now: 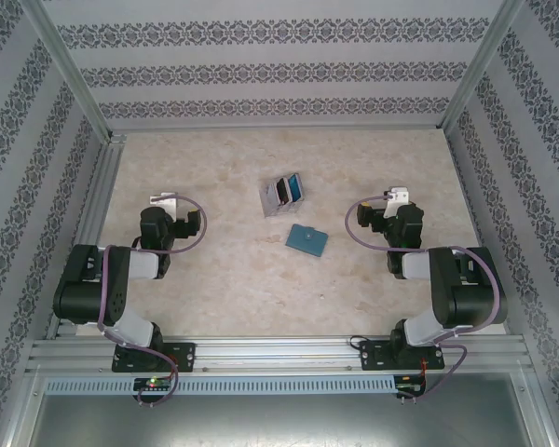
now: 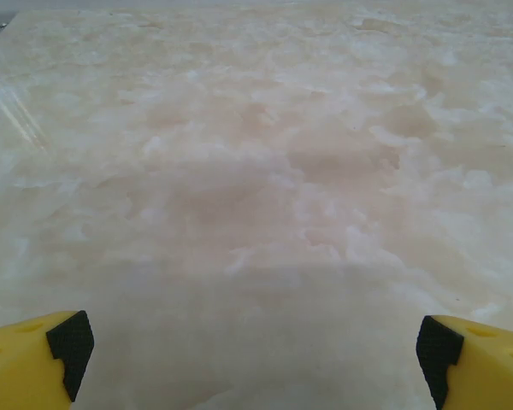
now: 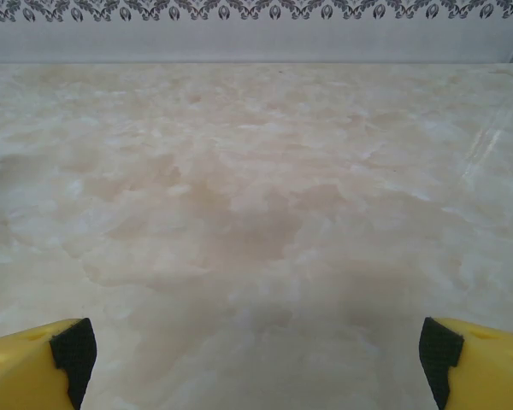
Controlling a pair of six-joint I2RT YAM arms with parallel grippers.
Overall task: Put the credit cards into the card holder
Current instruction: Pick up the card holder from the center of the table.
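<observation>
Arm bases: bolted side by side on a metal rail [image 1: 279, 352] at the near edge, both arms folded and reaching forward.
Left gripper [image 1: 161, 199]: released. In the left wrist view [image 2: 252, 350] its yellow fingers [image 2: 21, 363] sit in the two lower corners, wide apart, with nothing between them. It is over the left part of the surface [image 1: 214, 279], well apart from the card things.
Right gripper [image 1: 394, 196]: released too. In the right wrist view [image 3: 252, 350] its yellow fingers [image 3: 26, 363] are spread wide with only bare marbled surface between them. It is over the right part of the surface.
Card holder [image 1: 307, 240]: a small teal wallet lying flat on the surface between the two arms, a little right of the middle. It appears closed, and neither gripper touches it.
Card stand [image 1: 272, 197]: grey and see-through, upright, just beyond the card holder and slightly to its left, not touching it.
Credit cards [image 1: 287, 189]: standing in the card stand. A dark red card [image 1: 280, 191] and a blue card [image 1: 295, 187] can be made out; whether there are more cannot be told at this size.
Walls [image 1: 279, 74]: patterned paper in bands, closing the far side.
</observation>
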